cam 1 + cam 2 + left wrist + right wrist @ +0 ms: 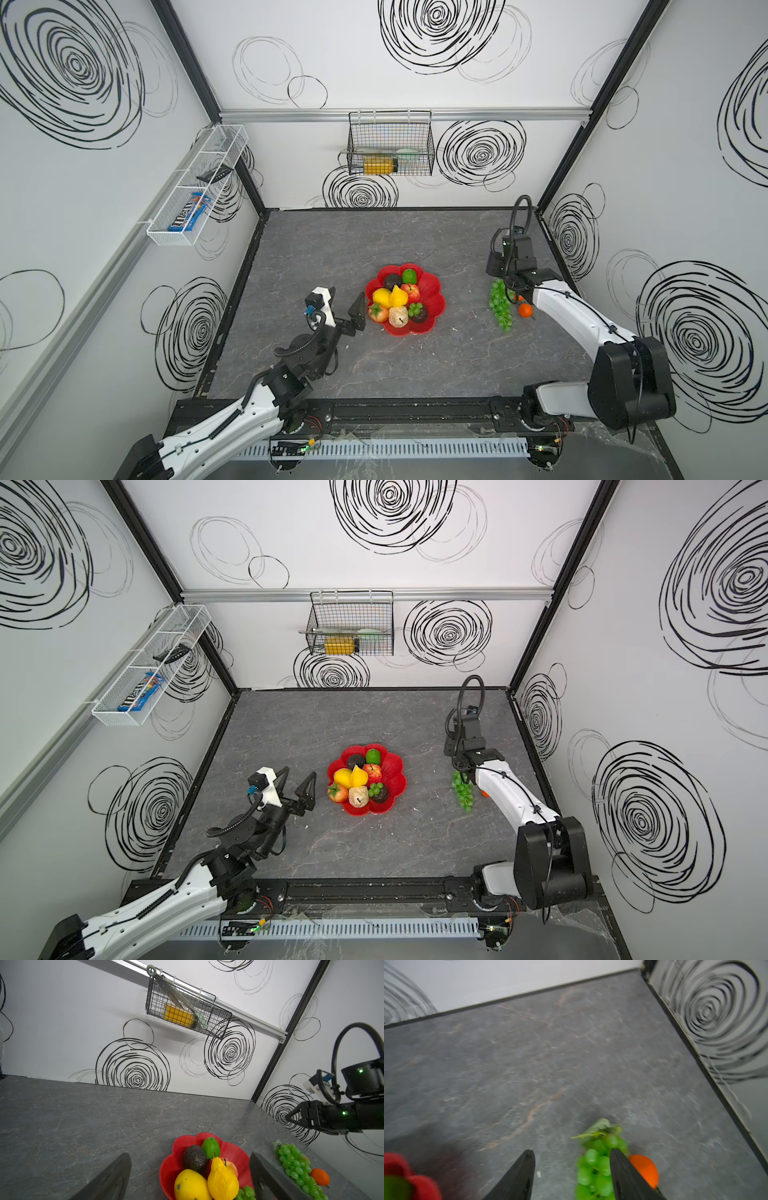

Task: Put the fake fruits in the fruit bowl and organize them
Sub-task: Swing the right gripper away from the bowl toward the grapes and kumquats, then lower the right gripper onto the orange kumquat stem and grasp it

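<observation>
Red plastic, scalloped like a flower, the fruit bowl (432, 289) sits in the middle of the bench (324, 249). It is already crowded with avocado (392, 281), lime (409, 275), apple (410, 291), lemon (381, 297), beige pear (400, 316) and mangosteen (419, 315), among others. Well to its right, the green grape bunch (500, 305) and a small orange (525, 310) lie just beside each other on the bench.

The right tool (571, 1151) hangs over the stem end of the grapes, its 2 fingers apart with nothing between them. The left tool (300, 774) hovers by the bowl's left rim, spread wide and empty.

The step in hand looks like picking up the grapes. Next, the right tool would need to drop until its fingers straddle the bunch, then close, lift and carry it to the bowl's bare right side. The limp cluster may dangle or spill over the shallow rim.
</observation>
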